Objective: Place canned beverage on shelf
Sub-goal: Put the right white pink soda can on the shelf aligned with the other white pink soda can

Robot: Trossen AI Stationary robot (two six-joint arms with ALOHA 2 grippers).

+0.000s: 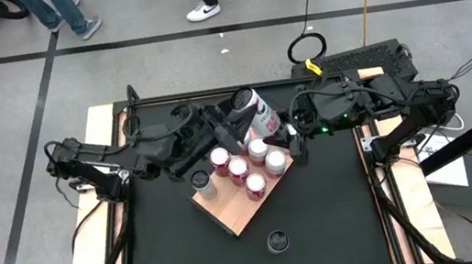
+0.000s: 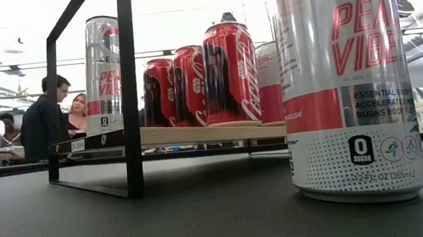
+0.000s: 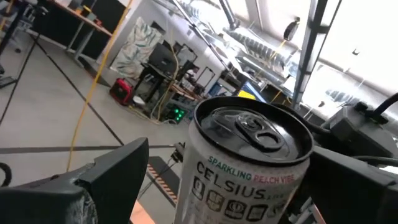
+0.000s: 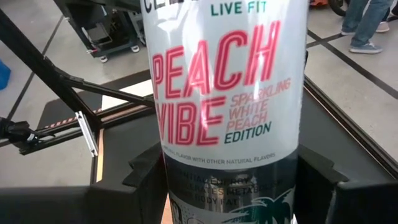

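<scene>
The wooden shelf (image 1: 245, 207) is sitting angled on the black tabletop (image 1: 338, 201), and everything else is placed from it. At its left corner a silver Celsius can (image 1: 203, 184) is standing upright. Above its far edge the left gripper (image 1: 238, 133) is reaching in with its jaws spread wide, either side of a tilted Celsius Peach Vibe can (image 1: 258, 113) without squeezing it. Three red cola cans (image 1: 239, 169) are standing in a cluster on the shelf's far half. At its right corner the right gripper (image 1: 289, 140) is clamping the Peach Vibe can's lower body. Off the shelf's near edge another Peach Vibe can (image 1: 277, 241) is standing alone on the tabletop.
</scene>
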